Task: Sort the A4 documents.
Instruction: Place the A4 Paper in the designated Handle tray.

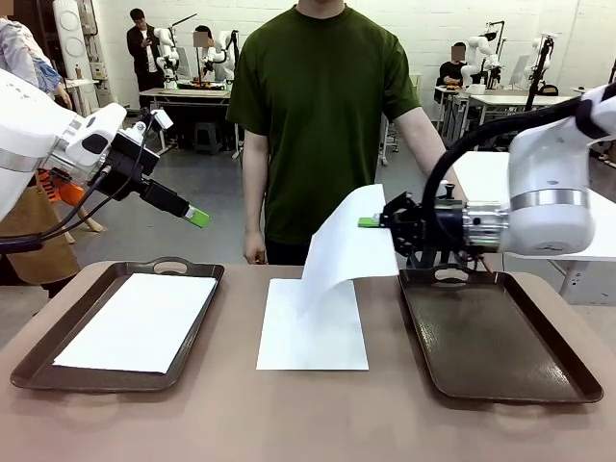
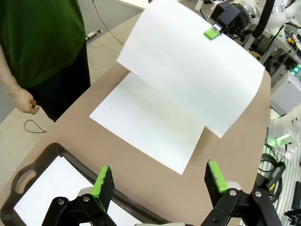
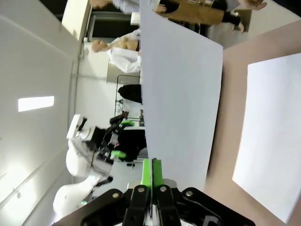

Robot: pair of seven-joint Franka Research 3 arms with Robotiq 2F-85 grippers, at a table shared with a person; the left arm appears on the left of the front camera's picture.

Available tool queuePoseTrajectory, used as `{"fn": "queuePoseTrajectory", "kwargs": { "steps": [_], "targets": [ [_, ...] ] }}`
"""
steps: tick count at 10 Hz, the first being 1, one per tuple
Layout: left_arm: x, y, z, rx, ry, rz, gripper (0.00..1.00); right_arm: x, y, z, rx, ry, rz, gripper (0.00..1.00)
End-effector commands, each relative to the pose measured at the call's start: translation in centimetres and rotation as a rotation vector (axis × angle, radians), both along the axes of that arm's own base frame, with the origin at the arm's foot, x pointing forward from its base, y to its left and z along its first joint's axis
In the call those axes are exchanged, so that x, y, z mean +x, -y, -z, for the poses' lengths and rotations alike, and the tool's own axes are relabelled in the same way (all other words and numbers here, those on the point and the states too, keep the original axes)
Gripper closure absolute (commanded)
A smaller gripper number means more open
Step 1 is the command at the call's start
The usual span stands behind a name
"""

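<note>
Right hand (image 1: 370,222) is pinching the lifted sheet (image 1: 345,245) by its edge, above the flat sheet (image 1: 313,337) on the table (image 1: 289,414). The paper is sagging, light and floppy, so edge grips suit. Left hand (image 1: 198,218) is hanging open, empty.

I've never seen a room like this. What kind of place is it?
Probably a robot lab: a white robot arm holds a thin white paper sheet above a brown table with dark brown rectangular trays, and white worktables stand behind.

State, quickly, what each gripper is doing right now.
Left gripper: open, holding nothing.
Right gripper: shut on the lifted A4 sheet.
</note>
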State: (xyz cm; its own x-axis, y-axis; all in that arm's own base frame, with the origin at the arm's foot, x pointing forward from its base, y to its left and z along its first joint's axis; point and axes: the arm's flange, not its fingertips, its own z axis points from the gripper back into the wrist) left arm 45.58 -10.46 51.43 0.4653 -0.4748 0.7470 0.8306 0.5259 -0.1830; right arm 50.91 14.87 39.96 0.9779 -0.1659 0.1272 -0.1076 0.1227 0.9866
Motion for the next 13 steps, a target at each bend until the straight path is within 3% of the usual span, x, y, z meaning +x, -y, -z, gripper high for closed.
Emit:
{"fn": "queuePoseTrajectory", "kwargs": {
  "steps": [1, 6, 13],
  "targets": [
    [0.0, 0.0, 0.0, -0.001, 0.002, 0.002, 0.00, -1.5, 2.7, 0.6, 0.018, 0.041, -0.055, 0.99],
    [0.0, 0.0, 0.0, -0.001, 0.002, 0.002, 0.00, -2.8, 4.3, 4.4, -0.064, 0.127, -0.221, 0.99],
    [0.0, 0.0, 0.0, -0.001, 0.002, 0.002, 0.00, -2.3, 14.2, 9.0, -0.317, 0.084, -0.088, 0.99]
  ]
}}
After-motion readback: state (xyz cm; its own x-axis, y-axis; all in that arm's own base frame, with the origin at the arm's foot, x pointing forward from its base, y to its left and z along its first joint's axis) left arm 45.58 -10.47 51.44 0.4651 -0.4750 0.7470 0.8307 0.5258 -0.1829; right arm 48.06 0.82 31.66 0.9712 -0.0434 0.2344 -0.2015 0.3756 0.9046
